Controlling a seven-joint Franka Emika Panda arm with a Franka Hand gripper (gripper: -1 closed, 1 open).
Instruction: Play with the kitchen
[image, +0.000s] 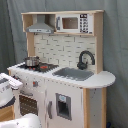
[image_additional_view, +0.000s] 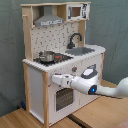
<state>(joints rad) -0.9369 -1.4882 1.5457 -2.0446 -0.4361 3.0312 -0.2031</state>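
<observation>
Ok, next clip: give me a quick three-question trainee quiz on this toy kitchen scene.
1. True or false: the pot sits in the sink.
2. What hangs above the stovetop? A) hood B) microwave C) faucet
3. In the second exterior view, the gripper is in front of which part of the kitchen?

Key: 1 false, it is on the stovetop; 2 A; 3 the front, near the oven door.
</observation>
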